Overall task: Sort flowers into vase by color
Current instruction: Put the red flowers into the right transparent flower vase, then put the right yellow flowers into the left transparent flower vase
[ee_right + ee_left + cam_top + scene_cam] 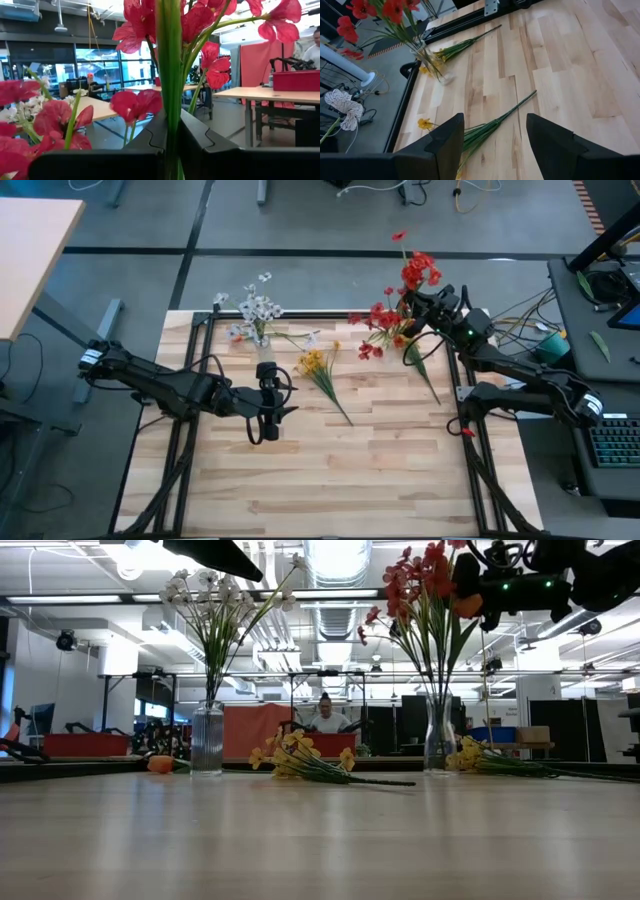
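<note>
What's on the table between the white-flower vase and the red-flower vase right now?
In the low view, a yellow flower spray lies flat between the white-flower vase and the red-flower vase; otherwise bare wood.

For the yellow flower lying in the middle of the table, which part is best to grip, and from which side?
Grip the yellow flower at its bare green stem, from straight above: it lies flat, blossoms bunched at one end, and the open left gripper hovers nearby.

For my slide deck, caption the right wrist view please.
Right gripper shut on a red flower stem, red blossoms filling the frame, lab room behind.
</note>
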